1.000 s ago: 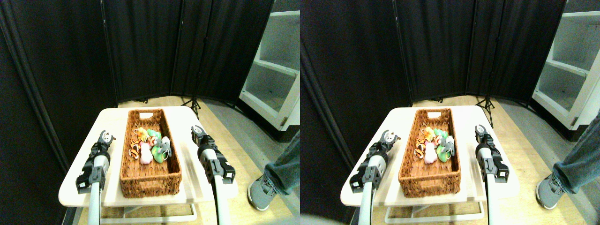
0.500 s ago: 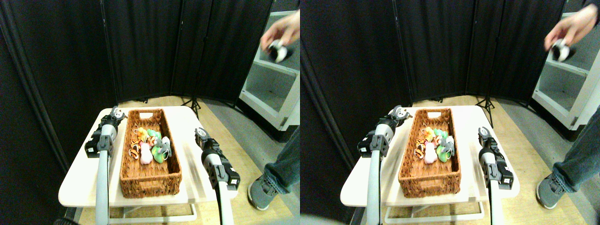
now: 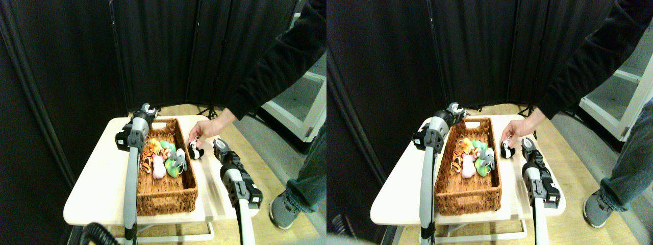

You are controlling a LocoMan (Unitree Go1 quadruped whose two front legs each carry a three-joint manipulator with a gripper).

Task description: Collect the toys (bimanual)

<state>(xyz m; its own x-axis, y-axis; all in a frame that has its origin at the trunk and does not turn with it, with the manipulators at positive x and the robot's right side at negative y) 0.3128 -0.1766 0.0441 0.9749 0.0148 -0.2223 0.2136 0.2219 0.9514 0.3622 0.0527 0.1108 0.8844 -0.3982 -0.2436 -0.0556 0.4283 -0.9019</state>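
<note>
Several toys lie in a heap inside the long brown wicker basket (image 3: 163,201): an orange one with black stripes (image 3: 147,163), a pink one (image 3: 158,168), a green one (image 3: 173,168) and a grey one (image 3: 179,154). A person's hand (image 3: 201,131) holds a white toy with black spots (image 3: 195,151) down on the table (image 3: 97,189), just right of the basket. My left gripper (image 3: 148,109) is raised over the basket's far left corner. My right gripper (image 3: 220,145) hovers just right of the spotted toy.
The person's dark sleeve (image 3: 275,61) reaches in from the upper right; their leg and grey shoe (image 3: 285,206) stand at the table's right. Black curtain screens close off the back and left. A white shelf unit (image 3: 301,107) stands at the right.
My left arm has risen and swung forward to the basket's far left corner. The person's hand has come down with the spotted toy onto the table. My right gripper has barely moved.
</note>
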